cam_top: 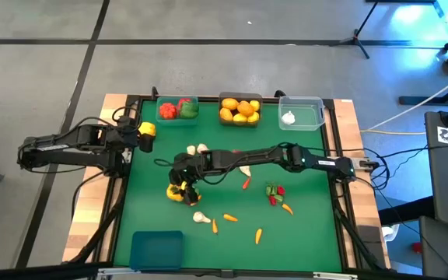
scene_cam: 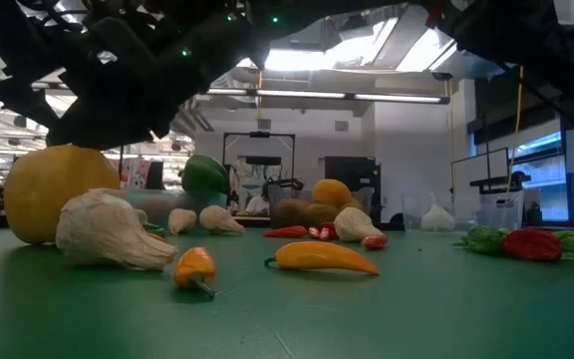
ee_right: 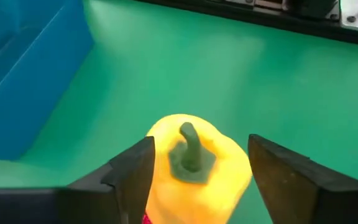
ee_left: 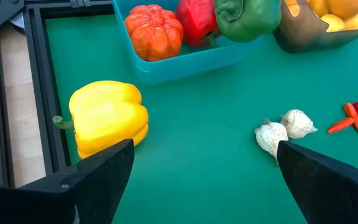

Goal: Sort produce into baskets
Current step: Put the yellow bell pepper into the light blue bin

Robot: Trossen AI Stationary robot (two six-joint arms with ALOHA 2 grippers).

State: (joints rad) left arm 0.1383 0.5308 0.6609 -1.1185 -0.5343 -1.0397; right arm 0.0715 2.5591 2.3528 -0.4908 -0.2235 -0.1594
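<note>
My right gripper (cam_top: 180,187) reaches over the middle-left of the green mat and is part open at a yellow pepper (ee_right: 194,180), whose green stem (ee_right: 190,152) faces the wrist camera. My left gripper (ee_left: 204,174) hangs open at the table's left edge. A second yellow pepper (ee_left: 107,118) and two garlic bulbs (ee_left: 284,129) lie on the mat ahead of it. Along the far edge stand a teal basket (cam_top: 177,99) with peppers, a dark basket (cam_top: 239,96) with oranges and lemons, and a clear basket (cam_top: 311,117) with one garlic bulb. My right gripper is not closed on the yellow pepper between its two fingers, one on each side of its body (ee_right: 160,171), just below the stem end. The fingers slant down from the table's right. The pepper's stem points up toward the wrist. Its underside is hidden.
A blue basket (cam_top: 156,249) stands at the near left corner. Loose produce lies over the mat's middle and near side: garlic (cam_top: 201,218), carrots (cam_top: 229,218), a chilli (cam_top: 246,183), and green and red pieces (cam_top: 274,192). Bare mat shows at the near right.
</note>
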